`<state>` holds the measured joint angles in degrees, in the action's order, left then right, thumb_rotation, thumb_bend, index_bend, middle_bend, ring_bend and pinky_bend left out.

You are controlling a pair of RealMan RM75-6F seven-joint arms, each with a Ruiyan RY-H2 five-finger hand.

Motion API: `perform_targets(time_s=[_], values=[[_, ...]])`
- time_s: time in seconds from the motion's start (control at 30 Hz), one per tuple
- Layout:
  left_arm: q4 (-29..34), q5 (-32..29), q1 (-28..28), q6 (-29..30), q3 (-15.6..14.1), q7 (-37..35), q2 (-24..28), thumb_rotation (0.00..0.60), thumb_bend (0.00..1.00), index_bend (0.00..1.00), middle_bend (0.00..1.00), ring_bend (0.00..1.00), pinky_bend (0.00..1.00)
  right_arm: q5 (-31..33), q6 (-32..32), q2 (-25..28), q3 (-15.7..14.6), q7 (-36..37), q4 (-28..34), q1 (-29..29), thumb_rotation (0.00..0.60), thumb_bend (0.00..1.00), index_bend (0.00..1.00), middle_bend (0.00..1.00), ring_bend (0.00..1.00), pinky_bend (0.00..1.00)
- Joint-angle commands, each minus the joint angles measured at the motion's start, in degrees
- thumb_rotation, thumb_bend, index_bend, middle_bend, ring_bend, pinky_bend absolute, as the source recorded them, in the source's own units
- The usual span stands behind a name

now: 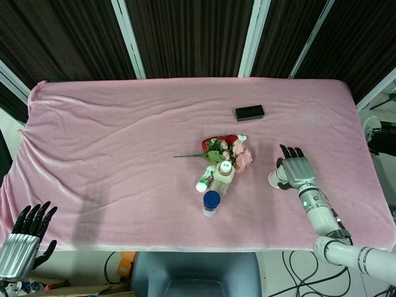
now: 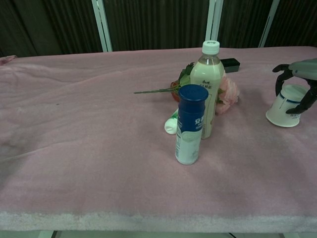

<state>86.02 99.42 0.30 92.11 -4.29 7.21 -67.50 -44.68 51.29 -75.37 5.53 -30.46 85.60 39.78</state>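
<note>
White paper cup (image 2: 287,105), upside down on the pink counter (image 1: 111,154), sits at about 4 o'clock from the flowers (image 1: 224,150); the right hand (image 1: 293,172) covers it, fingers apparently curled round its sides. Left hand (image 1: 21,238) hangs spread off the counter's edge.

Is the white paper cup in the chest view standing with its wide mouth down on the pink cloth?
Yes, the white cup sits upside down, wide rim on the pink cloth, with the right hand curled over its top.

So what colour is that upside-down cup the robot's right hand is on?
The cup is white with a thin blue band; the chest view shows it best.
</note>
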Motion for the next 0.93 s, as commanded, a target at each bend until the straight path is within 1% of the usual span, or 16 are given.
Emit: perform_targets(time_s=[0.03, 0.13, 0.23, 0.3, 0.37, 0.4, 0.47, 0.53, 0.57, 0.6, 0.67, 0.7, 0.73, 0.77, 0.83, 0.93], values=[[0.0, 0.2, 0.0, 0.3, 0.0, -0.2, 0.1, 0.600, 0.37, 0.00, 0.00, 0.01, 0.02, 2.9, 0.6, 0.3, -0.5, -2.7, 0.8, 0.7, 0.600, 0.41, 0.32, 0.00, 0.00, 0.00], [-0.1, 0.4, 0.2, 0.8, 0.0, -0.5, 0.1, 0.600, 0.37, 0.00, 0.00, 0.01, 0.02, 5.0, 1.1, 1.3, -0.7, -4.2, 2.1, 1.0, 0.600, 0.41, 0.21, 0.00, 0.00, 0.00], [-0.2, 0.6, 0.3, 1.1, -0.1, -0.6, 0.2, 0.600, 0.37, 0.00, 0.00, 0.01, 0.02, 6.3, 1.9, 2.6, -0.9, -5.0, 4.0, 1.1, 0.600, 0.41, 0.04, 0.00, 0.00, 0.00], [-0.2, 0.6, 0.3, 1.0, -0.2, -0.6, 0.2, 0.600, 0.37, 0.00, 0.00, 0.01, 0.02, 5.1, 2.8, 3.7, -0.7, -3.7, 5.5, 0.5, 0.600, 0.41, 0.00, 0.00, 0.00, 0.00], [-0.2, 0.6, 0.3, 1.1, -0.2, -0.7, 0.2, 0.600, 0.37, 0.00, 0.00, 0.01, 0.02, 1.8, 5.0, 5.4, -0.9, -1.2, 7.7, -1.3, 0.600, 0.40, 0.00, 0.00, 0.00, 0.00], [-0.2, 0.6, 0.3, 1.2, -0.2, -0.7, 0.2, 0.600, 0.37, 0.00, 0.00, 0.01, 0.02, -0.5, 6.5, 6.4, -1.1, 0.4, 9.0, -2.5, 0.600, 0.40, 0.00, 0.00, 0.00, 0.00], [-0.2, 0.7, 0.5, 1.7, -0.1, -0.9, 0.3, 0.600, 0.37, 0.00, 0.00, 0.01, 0.02, -8.2, 12.3, 8.6, -2.7, 5.1, 12.4, -7.1, 0.600, 0.39, 0.00, 0.00, 0.00, 0.00], [-0.2, 0.6, 0.5, 2.0, 0.0, -1.1, 0.3, 0.600, 0.37, 0.00, 0.00, 0.01, 0.02, -19.2, 22.1, 9.8, -6.7, 9.5, 14.3, -13.9, 0.600, 0.39, 0.00, 0.00, 0.00, 0.00], [-0.2, 0.6, 0.6, 2.2, 0.1, -1.3, 0.3, 0.600, 0.37, 0.00, 0.00, 0.01, 0.02, -24.2, 27.2, 9.6, -9.0, 11.1, 13.9, -17.3, 0.600, 0.39, 0.00, 0.00, 0.00, 0.00], [-0.3, 0.6, 0.6, 2.3, 0.1, -1.5, 0.3, 0.600, 0.37, 0.00, 0.00, 0.00, 0.02, -30.1, 33.7, 8.6, -12.0, 12.9, 11.9, -21.9, 0.600, 0.39, 0.00, 0.00, 0.00, 0.00], [-0.4, 0.5, 0.6, 2.5, 0.3, -1.7, 0.3, 0.600, 0.37, 0.00, 0.00, 0.00, 0.02, -36.3, 41.4, 6.1, -15.4, 16.0, 7.5, -27.8, 0.600, 0.39, 0.00, 0.00, 0.00, 0.00], [-0.5, 0.5, 0.6, 2.5, 0.3, -1.8, 0.3, 0.600, 0.37, 0.00, 0.00, 0.00, 0.02, -38.2, 44.1, 4.7, -16.2, 18.1, 4.9, -30.1, 0.600, 0.39, 0.00, 0.00, 0.00, 0.00], [-0.5, 0.5, 0.5, 2.5, 0.3, -1.9, 0.3, 0.600, 0.37, 0.00, 0.00, 0.00, 0.02, -39.7, 45.7, 3.4, -17.2, 19.6, 2.4, -32.2, 0.600, 0.39, 0.00, 0.00, 0.00, 0.00], [-0.5, 0.7, 0.5, 2.4, 0.3, -1.9, 0.3, 0.600, 0.37, 0.00, 0.00, 0.00, 0.02, -41.9, 46.3, 3.3, -18.4, 20.0, 1.1, -33.1, 0.600, 0.39, 0.00, 0.00, 0.00, 0.00], [-0.6, 1.1, 0.4, 2.4, 0.1, -1.8, 0.3, 0.600, 0.37, 0.00, 0.00, 0.00, 0.02, -44.8, 48.3, 3.0, -18.3, 21.3, -0.3, -34.0, 0.600, 0.39, 0.00, 0.00, 0.00, 0.00], [-0.5, 1.6, 0.3, 2.3, -0.1, -1.1, 0.0, 0.600, 0.37, 0.00, 0.00, 0.00, 0.02, -46.4, 49.1, 2.6, -17.7, 21.6, -1.7, -35.0, 0.600, 0.39, 0.00, 0.00, 0.00, 0.00]])
